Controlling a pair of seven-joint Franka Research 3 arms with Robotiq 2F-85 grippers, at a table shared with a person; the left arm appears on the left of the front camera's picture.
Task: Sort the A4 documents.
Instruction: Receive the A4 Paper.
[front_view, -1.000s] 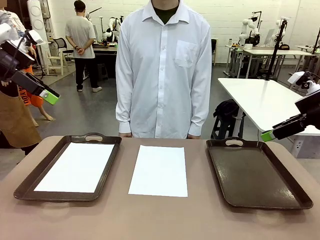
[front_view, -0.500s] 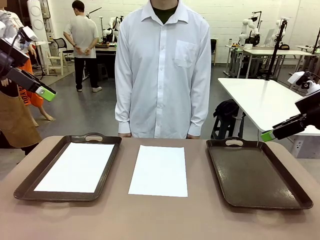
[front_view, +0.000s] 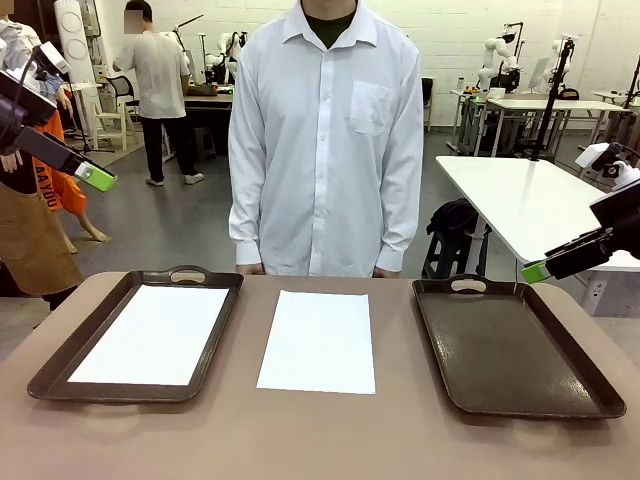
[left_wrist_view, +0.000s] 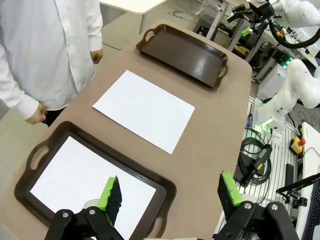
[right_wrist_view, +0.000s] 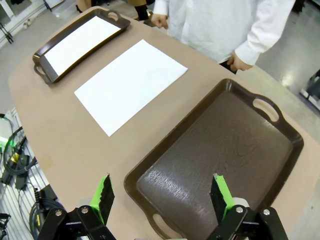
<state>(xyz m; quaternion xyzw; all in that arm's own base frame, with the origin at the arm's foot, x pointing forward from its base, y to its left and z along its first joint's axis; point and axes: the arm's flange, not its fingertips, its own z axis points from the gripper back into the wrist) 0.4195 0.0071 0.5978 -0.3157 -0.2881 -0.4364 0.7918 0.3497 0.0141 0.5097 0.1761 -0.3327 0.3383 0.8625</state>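
Two A4 documents show. One white sheet (front_view: 318, 340) lies flat on the table between the trays, also seen in the left wrist view (left_wrist_view: 144, 110) and the right wrist view (right_wrist_view: 131, 82). The other sheet (front_view: 153, 334) lies inside the left dark brown tray (front_view: 186, 274). My left gripper (front_view: 95, 178) hangs open high above the table's left end, over that tray (left_wrist_view: 165, 187) and its sheet (left_wrist_view: 80, 182). Open too, my right gripper (front_view: 535, 270) hovers off the right edge, above the right tray (front_view: 505, 345).
A person in a white shirt (front_view: 325, 140) stands at the far edge, hands down by the sides. The right tray (right_wrist_view: 220, 145) holds nothing. Bare tabletop (front_view: 320, 430) runs along the near edge. Other tables and a second person stand farther back.
My left gripper has drifted slightly up and left. The right arm, both sheets and both trays have stayed put.
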